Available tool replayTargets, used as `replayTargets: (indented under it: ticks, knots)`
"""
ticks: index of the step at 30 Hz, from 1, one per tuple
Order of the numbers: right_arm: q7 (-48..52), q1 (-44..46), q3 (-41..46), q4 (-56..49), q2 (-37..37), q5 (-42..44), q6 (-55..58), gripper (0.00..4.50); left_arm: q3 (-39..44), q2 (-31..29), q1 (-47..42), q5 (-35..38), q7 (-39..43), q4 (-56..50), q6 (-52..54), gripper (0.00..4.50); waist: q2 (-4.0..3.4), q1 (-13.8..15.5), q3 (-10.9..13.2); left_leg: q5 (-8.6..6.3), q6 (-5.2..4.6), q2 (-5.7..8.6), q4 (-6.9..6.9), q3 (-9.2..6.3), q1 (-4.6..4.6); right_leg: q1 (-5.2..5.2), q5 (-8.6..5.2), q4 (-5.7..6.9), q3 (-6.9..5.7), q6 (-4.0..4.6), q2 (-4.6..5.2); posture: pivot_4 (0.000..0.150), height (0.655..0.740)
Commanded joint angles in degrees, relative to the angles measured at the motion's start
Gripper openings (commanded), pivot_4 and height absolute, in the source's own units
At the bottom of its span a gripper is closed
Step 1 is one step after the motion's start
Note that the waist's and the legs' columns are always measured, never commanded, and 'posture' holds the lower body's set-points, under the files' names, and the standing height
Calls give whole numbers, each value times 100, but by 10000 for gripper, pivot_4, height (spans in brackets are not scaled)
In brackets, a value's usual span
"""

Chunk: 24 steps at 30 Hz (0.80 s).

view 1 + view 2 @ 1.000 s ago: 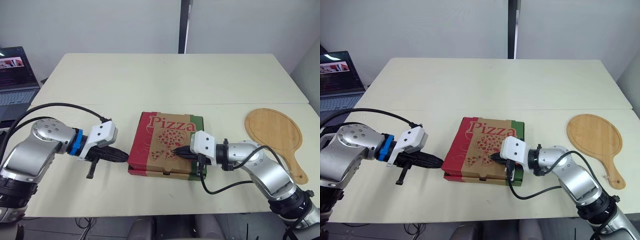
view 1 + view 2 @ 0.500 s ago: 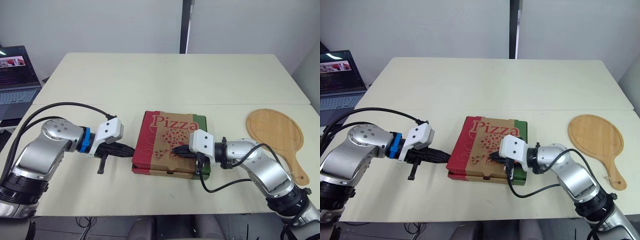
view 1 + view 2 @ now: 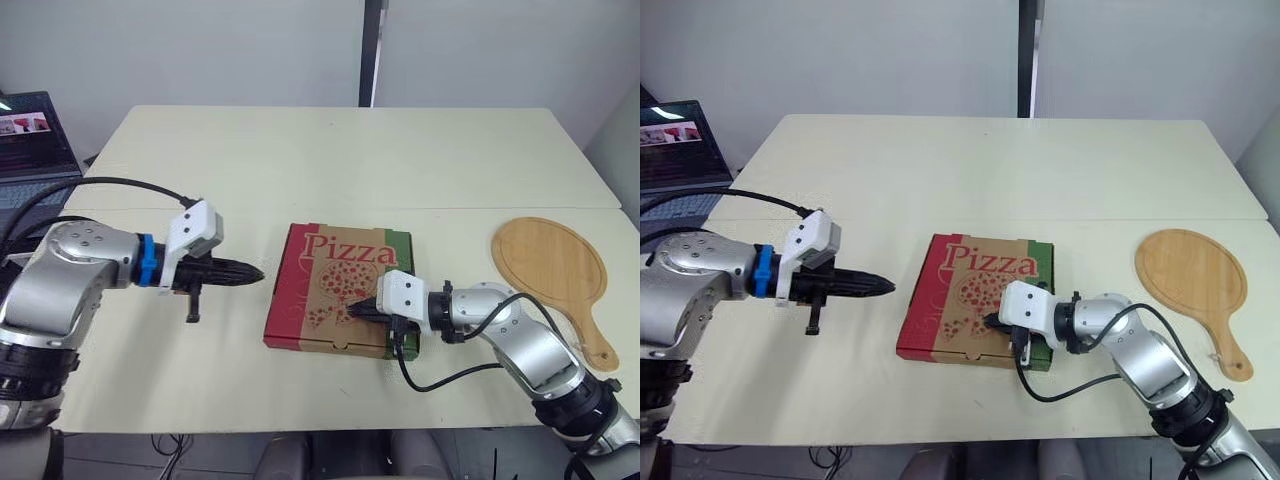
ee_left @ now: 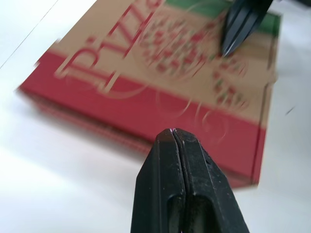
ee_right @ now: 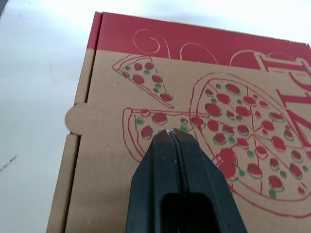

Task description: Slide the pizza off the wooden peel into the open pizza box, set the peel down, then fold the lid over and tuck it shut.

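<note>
On the counter (image 3: 340,160) the pizza box (image 3: 335,295) is seen closed, its lid touched by the right end effector (image 3: 362,310), pinched shut. Left of the box, apart, the left end effector (image 3: 255,272) is shut; right of it the peel (image 3: 548,262) is laid. Tucking is judged in hand: the front flap is to be pressed home.

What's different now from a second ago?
The left gripper, shut, went up to the pizza box from its left, then backed off; a gap now separates them. The right gripper stays shut, tips on the closed box. The wooden peel has not moved.
</note>
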State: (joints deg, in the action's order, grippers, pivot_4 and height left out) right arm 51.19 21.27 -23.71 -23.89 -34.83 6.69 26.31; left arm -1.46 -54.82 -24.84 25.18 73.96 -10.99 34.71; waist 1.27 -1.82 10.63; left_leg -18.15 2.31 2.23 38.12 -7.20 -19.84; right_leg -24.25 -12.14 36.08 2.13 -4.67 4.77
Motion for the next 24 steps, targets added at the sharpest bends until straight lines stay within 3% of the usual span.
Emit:
replayTargets:
  ticks: [1,9,16,20,24]
  knots:
    - [-22,-45,32,1,-13,-117,-169,274,-406,314,130,-281,-373,-178,-119,0,0,2,0,0,1,0,0,0,1,0,0,1,1,0,0,1500,7400]
    - [-121,-320,134,223,-10,-184,-421,274,-1069,755,336,-905,-730,271,-452,0,-5,18,-14,0,0,1,1,0,8,11,1,-1,1,1,1,1500,7400]
    - [-390,-386,810,-249,108,169,-481,274,-89,828,478,-216,-914,210,-175,0,-4,16,-24,0,0,0,3,-2,9,11,1,0,1,0,1,1500,7400]
    - [-965,-527,1945,-338,46,303,-178,274,618,865,665,-452,-1721,640,-432,0,-4,19,-24,0,1,0,0,-6,7,5,1,1,0,1,1,1500,7400]
    - [-1280,-830,2354,20,-187,-72,-194,274,597,1066,1065,-588,-2162,488,-351,0,-4,27,-24,0,1,3,-4,-4,6,6,1,-5,1,1,4,1500,7400]
